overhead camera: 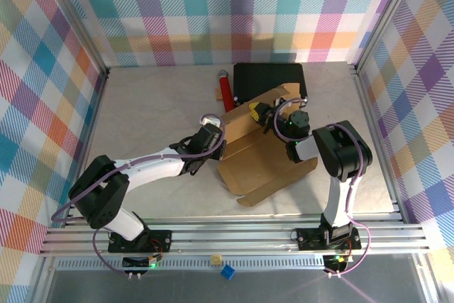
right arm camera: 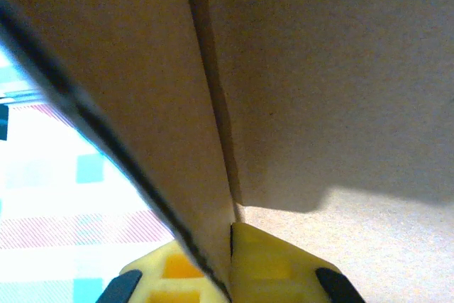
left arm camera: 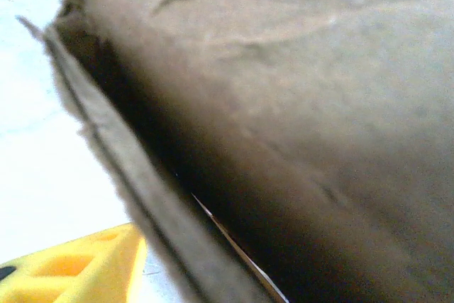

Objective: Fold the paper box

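Paper box [overhead camera: 266, 157] is lying half-open mid-frame on the surface [overhead camera: 149, 111]. The right tool [right arm camera: 228, 266] is clenching one raised panel, just above the box's centre. The left tool [overhead camera: 216, 145] is sitting against the box's left edge; whether it is gripping, cannot tell. Likely risks: the panel creasing off its score or slipping out if the arms are pulling unevenly.
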Robot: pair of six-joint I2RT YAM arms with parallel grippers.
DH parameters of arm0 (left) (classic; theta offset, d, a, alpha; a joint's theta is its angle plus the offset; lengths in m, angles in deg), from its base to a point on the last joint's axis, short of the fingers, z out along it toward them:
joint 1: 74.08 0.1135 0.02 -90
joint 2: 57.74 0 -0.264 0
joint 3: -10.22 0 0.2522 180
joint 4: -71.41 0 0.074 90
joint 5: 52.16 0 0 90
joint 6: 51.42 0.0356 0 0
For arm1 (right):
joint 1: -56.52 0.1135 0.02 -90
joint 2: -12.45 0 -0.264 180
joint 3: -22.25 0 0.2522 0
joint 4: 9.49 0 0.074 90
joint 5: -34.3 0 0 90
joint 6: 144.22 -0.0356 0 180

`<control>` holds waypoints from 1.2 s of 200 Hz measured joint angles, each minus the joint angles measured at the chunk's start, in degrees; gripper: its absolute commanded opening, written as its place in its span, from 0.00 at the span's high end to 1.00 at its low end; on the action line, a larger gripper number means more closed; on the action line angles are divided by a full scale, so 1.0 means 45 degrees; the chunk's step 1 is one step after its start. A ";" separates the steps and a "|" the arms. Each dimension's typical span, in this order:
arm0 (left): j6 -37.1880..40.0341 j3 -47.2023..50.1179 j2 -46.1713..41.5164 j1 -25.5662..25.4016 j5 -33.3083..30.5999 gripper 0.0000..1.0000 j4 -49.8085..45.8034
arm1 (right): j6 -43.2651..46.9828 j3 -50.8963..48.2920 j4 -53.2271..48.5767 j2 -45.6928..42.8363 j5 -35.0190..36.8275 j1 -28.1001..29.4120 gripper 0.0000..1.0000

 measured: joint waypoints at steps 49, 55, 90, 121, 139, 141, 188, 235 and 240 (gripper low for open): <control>-0.0335 0.0000 0.0112 -0.0330 -0.0559 0.43 0.0015 | 0.0029 -0.0238 0.0369 0.0000 -0.0083 -0.0015 1.00; -0.0364 -0.0005 0.0175 -0.0340 -0.0656 0.44 0.0039 | 0.0029 -0.0238 0.0374 0.0000 -0.0097 -0.0019 1.00; -0.0724 -0.0525 0.0976 -0.0500 -0.1209 0.49 -0.0058 | 0.0024 -0.0243 0.0374 0.0000 -0.0126 -0.0024 1.00; -0.1175 -0.1399 0.1715 -0.0665 -0.2113 0.60 -0.0656 | 0.0015 -0.0243 0.0369 0.0000 0.0073 -0.0107 1.00; -0.1525 -0.1880 0.2132 -0.0772 -0.2608 0.66 -0.1069 | -0.0019 -0.0243 0.0369 0.0000 0.0199 -0.0107 1.00; -0.1549 -0.1923 0.2166 -0.0787 -0.2657 0.66 -0.1088 | -0.0019 -0.0243 0.0369 0.0000 0.0209 -0.0107 1.00; -0.2181 -0.2730 0.2905 -0.0884 -0.3653 0.76 -0.1807 | -0.0073 -0.0243 0.0359 0.0000 0.0457 -0.0107 1.00; -0.2637 -0.3026 0.3196 -0.0996 -0.4201 0.75 -0.2137 | -0.0078 -0.0243 0.0350 -0.0005 0.0452 -0.0126 1.00; -0.2676 -0.3026 0.3196 -0.1001 -0.4221 0.76 -0.2157 | -0.0078 -0.0243 0.0355 -0.0005 0.0447 -0.0126 1.00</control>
